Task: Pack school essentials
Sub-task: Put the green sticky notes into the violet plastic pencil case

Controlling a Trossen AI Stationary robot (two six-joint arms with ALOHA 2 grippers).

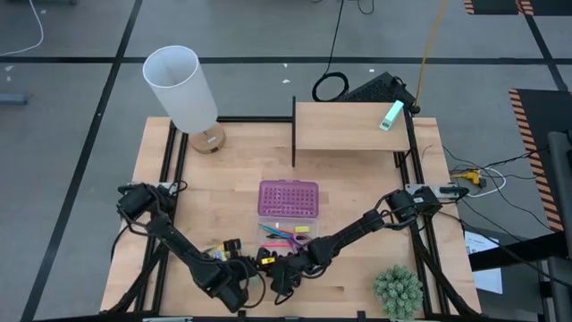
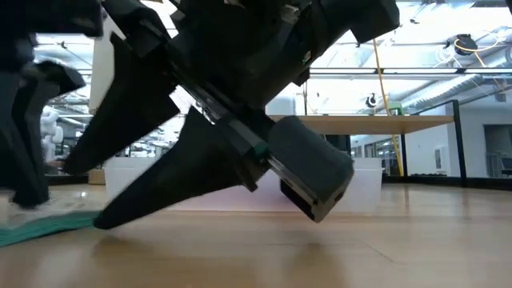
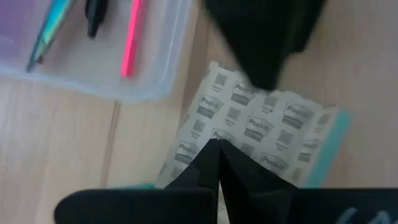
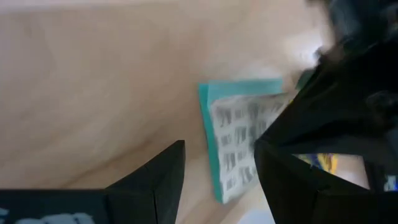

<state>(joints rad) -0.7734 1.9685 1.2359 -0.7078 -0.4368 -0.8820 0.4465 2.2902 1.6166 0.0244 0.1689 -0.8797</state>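
The pale patterned pack [image 3: 261, 124] with a teal edge lies flat on the wooden table near its front edge, beside the clear case tray [image 3: 155, 74]. That tray holds a pink pen [image 3: 132, 37], a dark one and blue-bladed scissors. My left gripper [image 3: 217, 149] is shut, with its tips over the pack's top. My right gripper [image 4: 221, 165] stands open at the pack [image 4: 239, 134], coming from the opposite side. In the high view both grippers [image 1: 255, 273] [image 1: 281, 283] meet at the front middle and hide the pack. My left gripper has its shut fingertips over the pack's patterned top face [image 3: 214, 134], slanting down from above. The pack lies flat on the table. I cannot tell whether the tips touch it. My right gripper has one finger [image 4: 280, 162] over the pack's edge; I cannot tell whether it touches.
The purple studded lid [image 1: 288, 199] lies just beyond the tray. A white-shaded lamp [image 1: 183, 89] stands at the far left. A raised wooden shelf [image 1: 349, 125] at the far right carries a mint-green block [image 1: 391, 114]. A small green plant [image 1: 398, 291] sits at the front right.
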